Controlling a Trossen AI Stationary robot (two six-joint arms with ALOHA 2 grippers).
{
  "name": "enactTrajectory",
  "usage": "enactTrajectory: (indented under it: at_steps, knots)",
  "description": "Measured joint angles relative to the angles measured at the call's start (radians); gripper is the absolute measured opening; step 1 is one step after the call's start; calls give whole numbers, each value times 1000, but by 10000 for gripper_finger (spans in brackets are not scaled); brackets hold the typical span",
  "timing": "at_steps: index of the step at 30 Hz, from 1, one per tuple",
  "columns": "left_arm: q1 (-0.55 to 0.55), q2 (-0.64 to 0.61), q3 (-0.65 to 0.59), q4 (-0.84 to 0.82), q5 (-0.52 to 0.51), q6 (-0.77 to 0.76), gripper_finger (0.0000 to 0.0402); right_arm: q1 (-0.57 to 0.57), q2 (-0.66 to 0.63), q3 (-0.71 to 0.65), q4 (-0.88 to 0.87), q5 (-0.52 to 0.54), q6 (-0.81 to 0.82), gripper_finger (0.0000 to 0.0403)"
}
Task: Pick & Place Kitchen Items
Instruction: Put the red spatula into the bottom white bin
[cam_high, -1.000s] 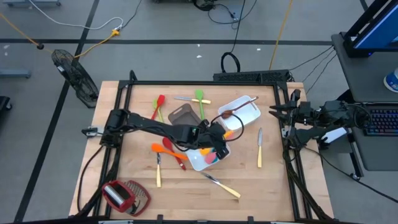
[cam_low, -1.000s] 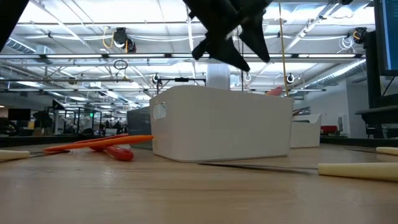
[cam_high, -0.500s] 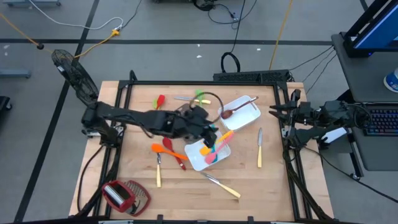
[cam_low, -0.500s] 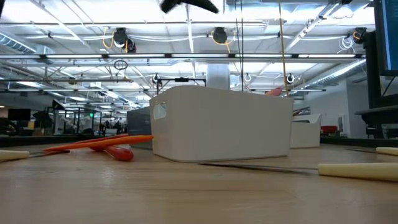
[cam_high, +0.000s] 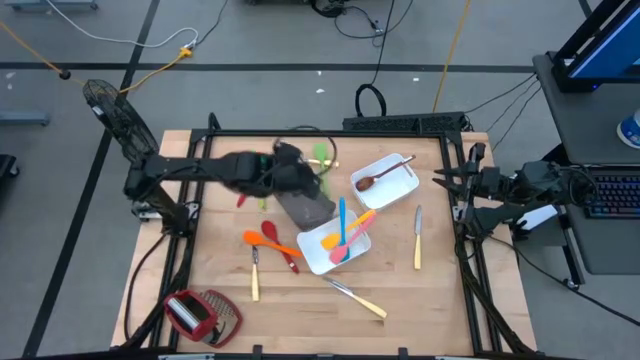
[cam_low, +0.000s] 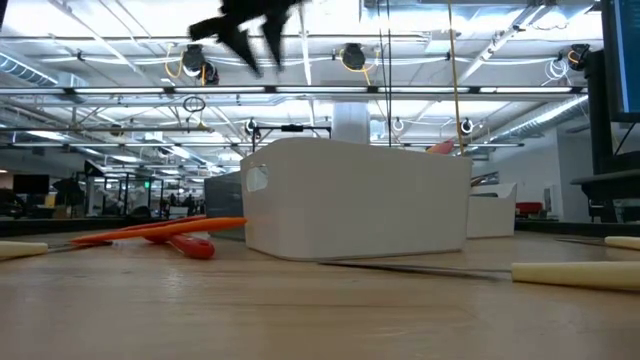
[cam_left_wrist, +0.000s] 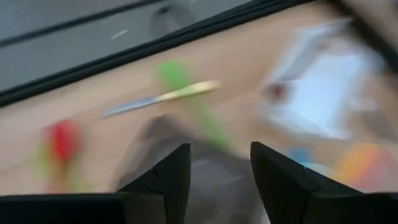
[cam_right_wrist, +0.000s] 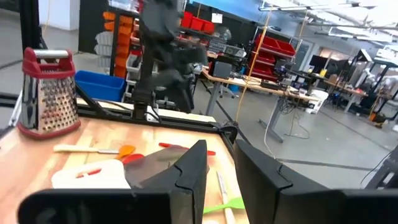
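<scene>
- Grey shop floor surrounded the wooden desk (cam_high: 200, 300) we watched from above, utensils strewn across it.
- Our left end effector (cam_high: 300, 175), fingers (cam_left_wrist: 165, 177) apart and empty, hung over the grey-brown tray (cam_high: 303, 200).
- Just beyond it lay the green spatula (cam_high: 321, 158), long axis running away from the desk's near edge; the left arm was far nearer than the right end effector (cam_high: 440, 180), parked at the desk's right edge, its grip unclear.
- A second earlier that left end effector hovered over the white tray (cam_high: 322, 252), which now held the blue spatula (cam_high: 341, 222).

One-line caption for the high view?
Left gripper, empty, above the grey-brown tray; blue spatula in white bin.
</scene>
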Motion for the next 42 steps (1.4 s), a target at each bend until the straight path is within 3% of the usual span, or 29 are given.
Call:
enactTrajectory:
  at_steps: [6, 13, 18, 23, 32, 42]
  knots:
    - [152, 0, 0, -319, 72, -135, 161, 0, 0, 0, 0, 0, -35, 73]
    - [359, 4, -14, -373, 283, -97, 161, 0, 0, 0, -1, 8, -90, 73]
    - [462, 6, -100, -380, 428, -96, 161, 0, 0, 0, 1, 109, -88, 73]
    - [478, 6, -229, -314, 505, -122, 161, 0, 0, 0, 2, 186, -86, 73]
    - [482, 6, -401, -96, 627, -137, 161, 0, 0, 0, 2, 185, -86, 73]
    - [519, 6, -464, -73, 598, -164, 161, 0, 0, 0, 2, 184, -86, 73]
